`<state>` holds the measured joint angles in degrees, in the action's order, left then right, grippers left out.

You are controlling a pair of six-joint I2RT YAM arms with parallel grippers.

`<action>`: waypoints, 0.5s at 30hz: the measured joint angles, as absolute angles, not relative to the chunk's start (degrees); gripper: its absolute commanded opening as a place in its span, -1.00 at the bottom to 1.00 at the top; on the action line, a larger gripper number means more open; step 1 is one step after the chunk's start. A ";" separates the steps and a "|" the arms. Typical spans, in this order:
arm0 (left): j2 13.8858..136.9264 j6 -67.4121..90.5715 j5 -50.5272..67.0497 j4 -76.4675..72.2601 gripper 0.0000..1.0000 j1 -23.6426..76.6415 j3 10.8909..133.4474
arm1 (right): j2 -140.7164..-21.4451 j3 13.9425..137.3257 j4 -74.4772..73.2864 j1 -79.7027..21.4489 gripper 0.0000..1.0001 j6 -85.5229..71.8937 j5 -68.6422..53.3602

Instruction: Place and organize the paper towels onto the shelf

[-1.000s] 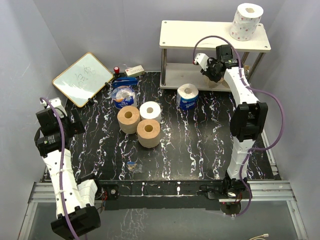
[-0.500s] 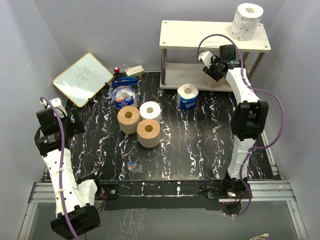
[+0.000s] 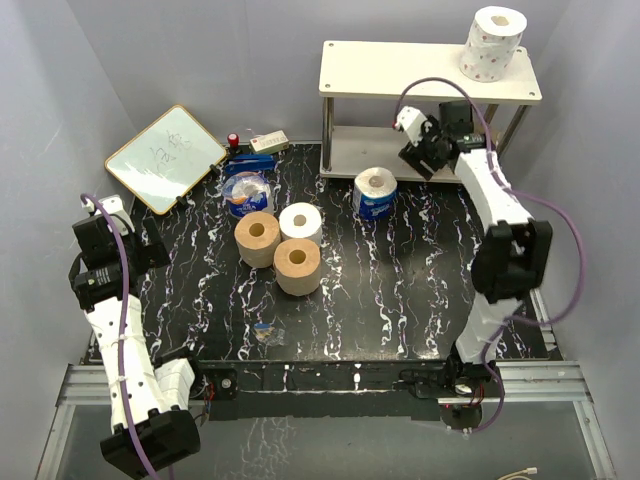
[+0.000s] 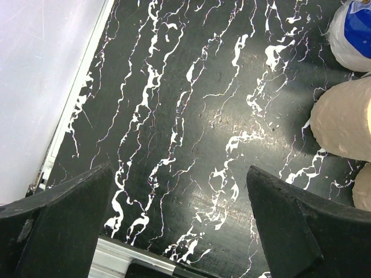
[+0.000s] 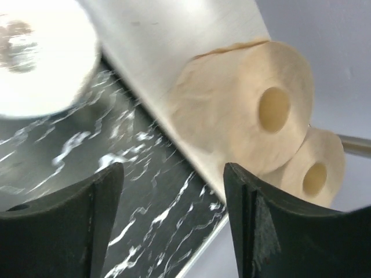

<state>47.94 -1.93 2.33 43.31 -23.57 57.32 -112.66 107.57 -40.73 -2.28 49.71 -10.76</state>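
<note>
Two risks stand out. First, the right tool hangs with its fingers parted about halfway and nothing between them. It is close in front of the nearer tan roll, which stands on end on the lower board of the shelf, at about 1 o'clock on the table. A roll on end is free to tip, so if a finger clips it on the way out, I judge it could fall off the board's front edge. The farther tan roll lies behind it, seemingly touching, so one nudge may shift both. Second, the dotted roll stands upright at the 3 o'clock end of the top board, close to the corner. The right arm or its looping cable could catch it if lifted.

Four rolls wait on the table. The blue-wrapped roll is just in front of the shelf, at 7 o'clock from the right tool. Toward the centre is the white roll, with the back tan roll at its 8 o'clock and the front tan roll at its 6 o'clock. All stand on end, fat and soft-looking, cores open upward. The left tool hovers at the table's 9 o'clock edge, spread wide and empty.
</note>
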 measured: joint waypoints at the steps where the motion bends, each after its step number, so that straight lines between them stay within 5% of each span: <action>1: 47.92 -1.93 2.31 43.33 0.96 -23.57 57.32 | -108.88 103.31 -39.59 -3.36 0.46 49.17 -10.37; 6: 47.90 -1.93 2.28 43.31 0.96 -23.57 57.32 | -85.71 83.66 -39.57 -25.19 0.57 49.36 -4.89; 15: 47.90 -1.93 2.22 43.31 0.96 -23.59 57.32 | -85.43 77.01 -45.47 -39.59 0.51 46.02 -7.22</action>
<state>47.90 -1.93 2.22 43.31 -23.59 57.32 -85.43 77.01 -45.47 -39.59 46.02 -7.22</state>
